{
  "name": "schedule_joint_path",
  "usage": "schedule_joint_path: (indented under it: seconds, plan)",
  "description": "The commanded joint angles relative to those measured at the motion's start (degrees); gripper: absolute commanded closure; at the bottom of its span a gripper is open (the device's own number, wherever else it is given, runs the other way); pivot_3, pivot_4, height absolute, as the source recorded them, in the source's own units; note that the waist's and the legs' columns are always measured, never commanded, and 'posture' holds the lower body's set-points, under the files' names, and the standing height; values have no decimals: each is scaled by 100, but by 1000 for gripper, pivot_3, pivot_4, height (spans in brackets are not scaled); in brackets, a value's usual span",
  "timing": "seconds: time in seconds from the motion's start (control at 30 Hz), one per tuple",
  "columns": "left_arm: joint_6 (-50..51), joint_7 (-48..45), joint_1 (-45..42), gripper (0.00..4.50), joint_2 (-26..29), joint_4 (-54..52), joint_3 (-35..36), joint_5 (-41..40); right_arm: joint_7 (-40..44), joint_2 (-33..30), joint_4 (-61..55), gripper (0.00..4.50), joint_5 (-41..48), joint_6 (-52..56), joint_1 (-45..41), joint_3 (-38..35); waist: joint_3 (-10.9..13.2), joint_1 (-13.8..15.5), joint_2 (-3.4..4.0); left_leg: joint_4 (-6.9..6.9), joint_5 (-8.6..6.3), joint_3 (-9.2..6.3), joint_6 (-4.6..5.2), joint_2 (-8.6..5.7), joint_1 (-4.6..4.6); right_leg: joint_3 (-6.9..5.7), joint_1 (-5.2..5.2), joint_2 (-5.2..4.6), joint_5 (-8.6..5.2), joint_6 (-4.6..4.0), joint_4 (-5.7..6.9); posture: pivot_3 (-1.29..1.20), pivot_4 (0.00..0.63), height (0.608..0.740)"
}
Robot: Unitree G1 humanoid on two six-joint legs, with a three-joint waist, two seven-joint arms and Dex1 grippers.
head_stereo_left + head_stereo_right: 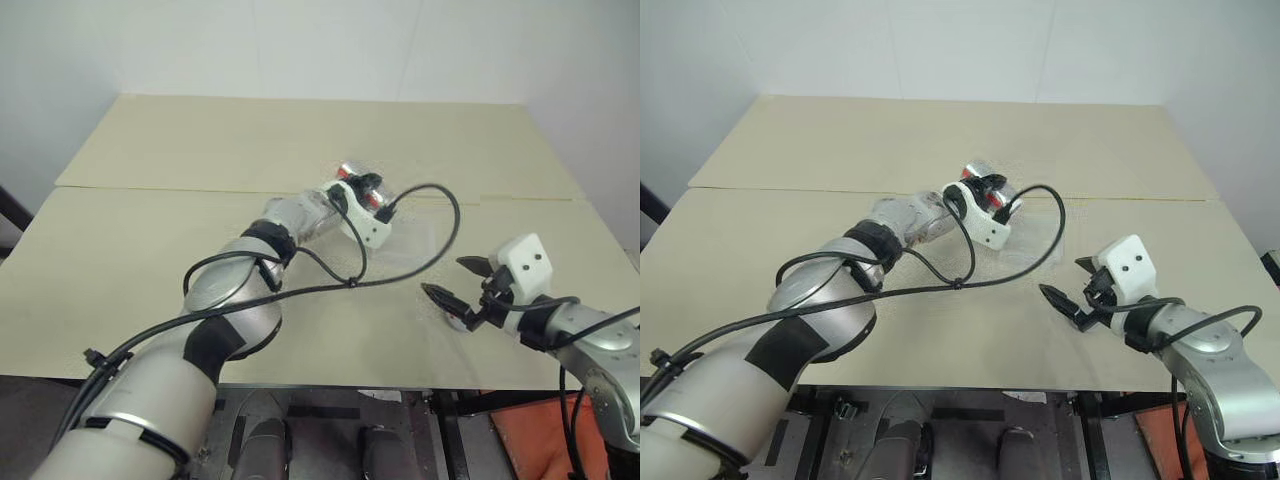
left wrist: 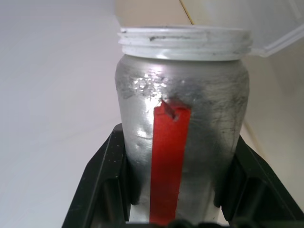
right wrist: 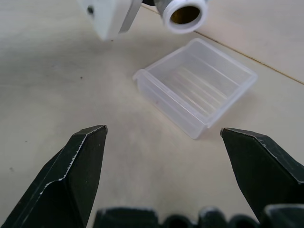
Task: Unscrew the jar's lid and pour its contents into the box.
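The silvery jar (image 2: 183,95) with its red strip lies tipped on its side in my left gripper (image 1: 362,192), which is shut on its body. The lid is off and the white threaded mouth (image 3: 185,14) points towards the clear box (image 3: 166,99). It hangs just above the box's far side. The box (image 1: 415,238) rests on the table between my two arms. Inside the mouth it looks dark brownish, and the contents cannot be made out. My right gripper (image 1: 447,277) stands open and holds nothing, near the box's near side. A small pale round disc (image 1: 456,320), apparently the lid, lies just under it.
The beige table (image 1: 200,150) has a seam running across its middle. A black cable (image 1: 440,200) loops from my left wrist over the box area. The table's front edge lies close below my right gripper.
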Motion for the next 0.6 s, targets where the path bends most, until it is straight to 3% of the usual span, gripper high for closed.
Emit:
schedule_joint_path:
  seconds: [0.03, 0.43, 0.5, 0.6]
  plan:
    - [139, 570, -318, 2557, -109, 34, -506, 628, -72, -54, -323, 56, 134, 39, 77, -338, 0, 4, 0, 0, 0, 0, 0, 0, 0, 0, -1, 0, 0, 0, 1, 0, 150, 740]
    - [227, 511, -450, 2557, -95, 107, -395, 720, -221, -115, -365, 56, 102, 31, 191, -255, 0, -5, 0, 2, 0, 0, -1, 0, 0, 1, -3, -2, 0, 1, 7, 0, 150, 740]
    - [178, 342, -391, 2557, -73, 106, -88, 438, -243, -147, -328, 56, 40, 12, 184, -180, 0, -5, 0, 2, 1, 0, -1, 0, 0, 1, -3, -2, 0, 1, 8, 0, 150, 740]
    - [91, -923, -133, 2557, -134, 89, 1355, -1000, -287, -146, -231, 56, -56, -28, 157, -39, -1, -13, 2, 4, 1, 0, -1, 0, 0, 0, -4, -3, 0, 0, 11, 0, 150, 740]
